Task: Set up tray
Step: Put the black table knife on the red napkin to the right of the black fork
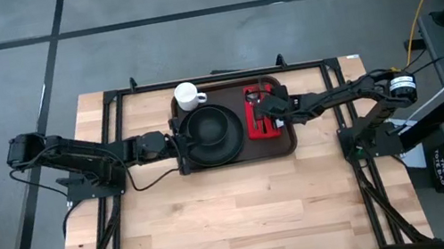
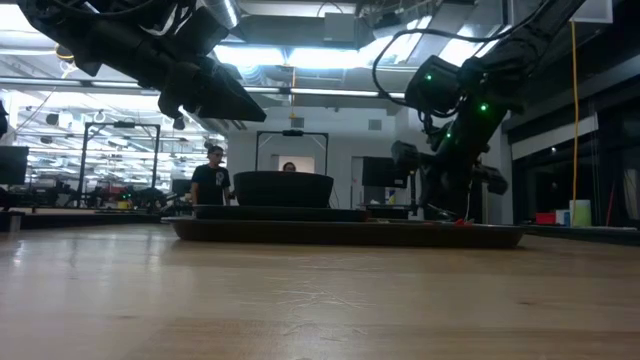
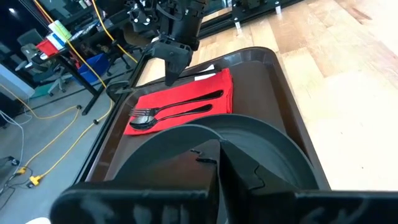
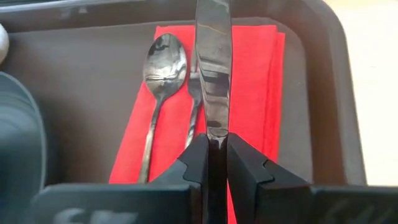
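Note:
The dark brown tray [image 1: 288, 142] lies on the far middle of the wooden table. On it stand a white mug [image 1: 188, 96] and a round black plate [image 1: 210, 131] carrying a black bowl [image 2: 285, 188]. Beside them a red napkin [image 4: 261, 81] lies flat on the tray. A spoon [image 4: 163, 68] and a fork [image 4: 194, 93] rest on the napkin. My right gripper [image 4: 211, 140] is shut on a knife [image 4: 212, 56] above the napkin. My left gripper [image 1: 178, 141] is shut and hovers over the plate's left rim, above the bowl in the low view. My right gripper pinches one end of the knife [image 4: 214, 127] between its two fingers. The fingers slant down from the table's right side, and the knife runs straight out ahead of them, along their line. The blade lies over the napkin beside the fork. I cannot tell whether its far end touches the cloth.
Black frame rails [image 1: 108, 116] run along the table's left, right and far sides. Bare wood [image 1: 238, 221] stretches from the tray toward the near edge. In the room behind, a person [image 2: 212, 178] stands far off.

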